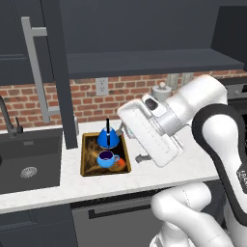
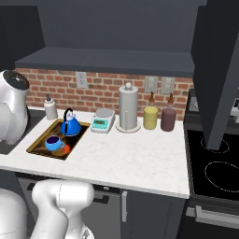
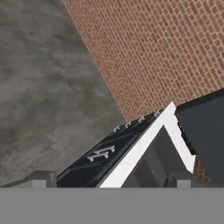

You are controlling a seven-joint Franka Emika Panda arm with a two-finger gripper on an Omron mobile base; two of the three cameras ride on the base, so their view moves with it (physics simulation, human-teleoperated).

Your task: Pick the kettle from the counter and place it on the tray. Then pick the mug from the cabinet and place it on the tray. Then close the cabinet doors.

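Pincer [image 3: 109, 181]: in the hand view its two dark tips [image 3: 41, 178] stand at the bottom edge, well apart, with nothing between them; it is spread and holds nothing. It looks along a brick wall [image 3: 153, 52] and over the far corner of the white worktop [image 3: 144, 146].
Arm: in the left base view the white forearm [image 1: 159, 128] is raised over the worktop [image 1: 193, 164], to the right of the tray.
Tray [image 1: 89, 157]: lies flat on the worktop just right of the dark sink [image 1: 29, 159], apart from the pincer, to the left of the forearm.
Kettle [image 1: 108, 139]: stands upright on the back half of the tray, black handle up.
Mug [image 1: 106, 158]: stands upright on the front half of the tray, just in front of the kettle, beside the orange patch.
Cabinet [image 1: 144, 34]: above the worktop, with its shelf [image 2: 107, 60] in sight.
Cabinet doors: the left door [image 1: 29, 67] with the silver bar handle [image 1: 38, 72] and the right door [image 2: 217, 70] both stand swung out, open.
Worktop behind and to the right of the tray: a white bottle [image 2: 50, 108], a small scale [image 2: 102, 120], a paper towel roll [image 2: 128, 108], a yellow jar [image 2: 150, 116] and a dark red jar [image 2: 168, 118].
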